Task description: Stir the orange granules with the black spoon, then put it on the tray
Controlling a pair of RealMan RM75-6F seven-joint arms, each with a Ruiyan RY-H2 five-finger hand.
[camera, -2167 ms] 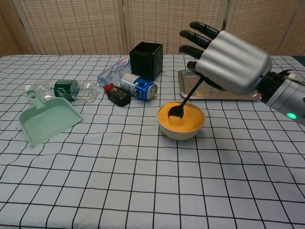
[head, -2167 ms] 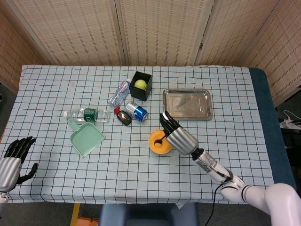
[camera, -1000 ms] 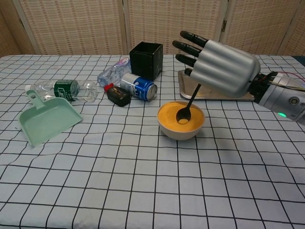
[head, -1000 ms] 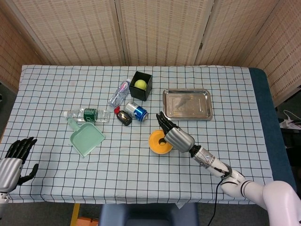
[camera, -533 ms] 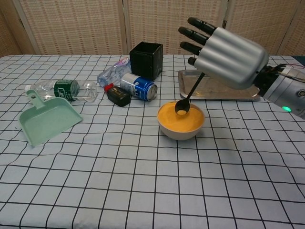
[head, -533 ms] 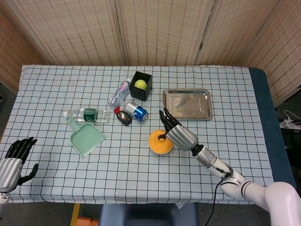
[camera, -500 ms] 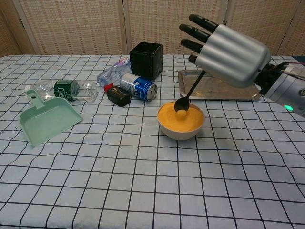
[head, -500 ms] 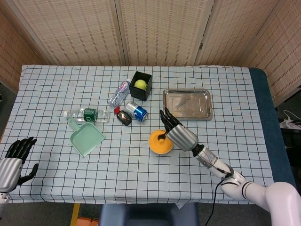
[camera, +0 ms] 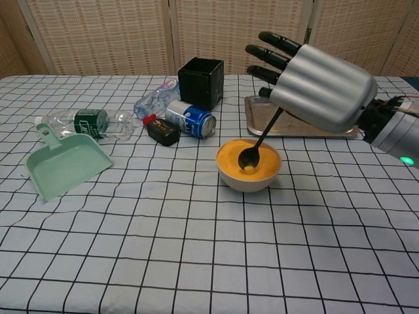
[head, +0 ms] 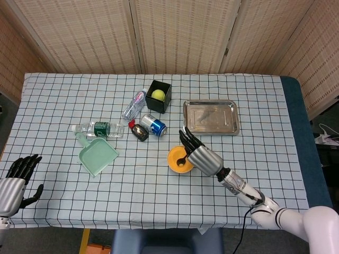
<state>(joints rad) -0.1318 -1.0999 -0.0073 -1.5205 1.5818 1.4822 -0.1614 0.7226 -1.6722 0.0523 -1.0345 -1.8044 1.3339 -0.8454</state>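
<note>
A white bowl (camera: 249, 179) (head: 172, 164) filled with orange granules (camera: 230, 156) sits near the table's middle. My right hand (camera: 317, 86) (head: 201, 157) hovers above and right of it, holding the black spoon (camera: 258, 145) by its handle. The spoon's scoop (head: 181, 161) rests in the granules near the bowl's centre. The steel tray (head: 210, 117) (camera: 296, 124) lies empty behind the bowl, partly hidden by the hand in the chest view. My left hand (head: 15, 180) hovers over the table's front left corner, fingers spread, holding nothing.
Left of the bowl lie a blue can (camera: 190, 118), a small black bottle with a red cap (camera: 160, 129), two clear plastic bottles (camera: 85, 123) (camera: 156, 97) and a green dustpan (camera: 63, 164). A black box (head: 159, 96) holding a yellow ball (head: 158, 94) stands behind them.
The spoon's scoop has moved from the bowl's far rim down toward its middle, after earlier sweeps left and right. My right hand shifted slightly toward me. The left hand is still.
</note>
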